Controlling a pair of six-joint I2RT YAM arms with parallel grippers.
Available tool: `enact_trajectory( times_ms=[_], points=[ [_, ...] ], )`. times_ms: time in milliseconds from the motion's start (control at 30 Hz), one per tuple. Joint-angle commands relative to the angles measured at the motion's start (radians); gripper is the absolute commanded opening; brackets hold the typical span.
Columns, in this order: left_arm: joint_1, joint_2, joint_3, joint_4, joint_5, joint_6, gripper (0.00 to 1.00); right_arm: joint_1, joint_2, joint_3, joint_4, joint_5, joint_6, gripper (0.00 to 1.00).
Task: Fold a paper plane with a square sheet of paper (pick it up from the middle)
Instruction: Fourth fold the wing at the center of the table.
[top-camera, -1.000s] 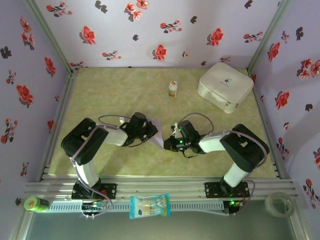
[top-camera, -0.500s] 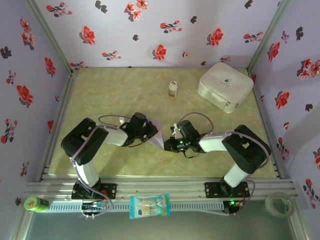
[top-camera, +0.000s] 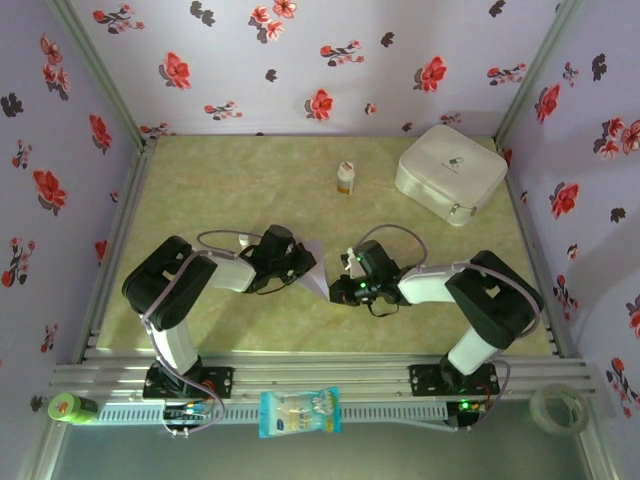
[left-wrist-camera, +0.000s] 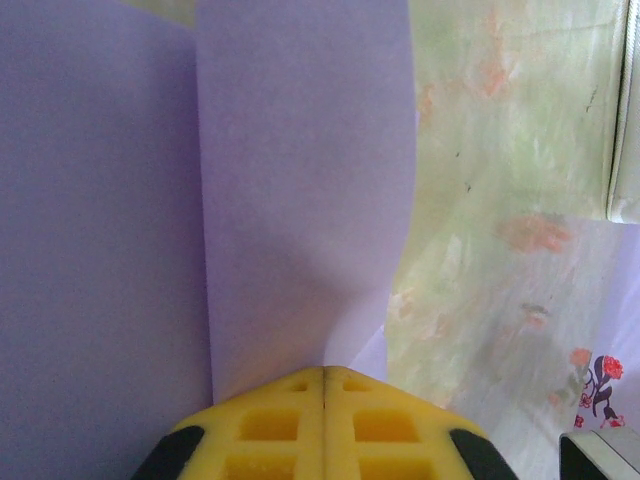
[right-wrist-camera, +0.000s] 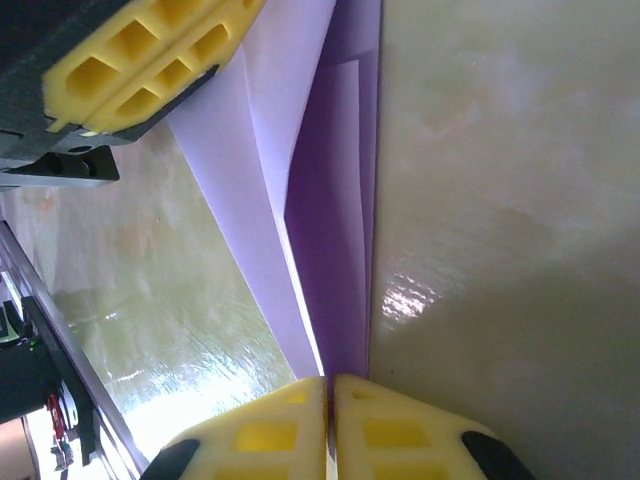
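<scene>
The pale lavender sheet of paper (top-camera: 314, 268), folded lengthwise into several layers, is held above the table between my two grippers. My left gripper (top-camera: 299, 263) is shut on one end; in the left wrist view its yellow fingertips (left-wrist-camera: 323, 372) meet on the paper (left-wrist-camera: 300, 180). My right gripper (top-camera: 341, 288) is nearly shut on the other end, its pads (right-wrist-camera: 290, 410) pinching the darker folded layers (right-wrist-camera: 335, 210). The left gripper's yellow fingers (right-wrist-camera: 140, 60) show at the top left of the right wrist view. I cannot tell whether the paper has the paper plane's dart shape.
A white rounded case (top-camera: 449, 172) lies at the back right and a small white bottle (top-camera: 345, 178) stands at the back centre. On the front rail lie a blue-white snack packet (top-camera: 299, 411), a tape roll (top-camera: 557, 407) and a green item (top-camera: 68, 407).
The right gripper has shifted slightly. The left arm has stayed still.
</scene>
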Motion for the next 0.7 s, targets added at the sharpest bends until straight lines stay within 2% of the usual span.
enact_trajectory(
  times_ms=[0, 233, 433, 667],
  points=[
    [-0.002, 0.014, -0.015, -0.067, -0.034, -0.001, 0.0, 0.003, -0.003, -0.033, -0.15, 0.006, -0.025, 0.11],
    [-0.002, 0.011, -0.023, -0.061, -0.037, -0.005, 0.0, 0.003, -0.003, -0.035, -0.169, 0.009, -0.038, 0.05],
    [-0.002, 0.008, -0.026, -0.062, -0.042, -0.006, 0.0, 0.003, -0.009, -0.038, -0.177, 0.006, -0.036, 0.09],
    [-0.002, 0.002, -0.031, -0.071, -0.054, -0.009, 0.0, 0.004, -0.004, -0.047, -0.169, -0.008, -0.035, 0.05]
  ],
)
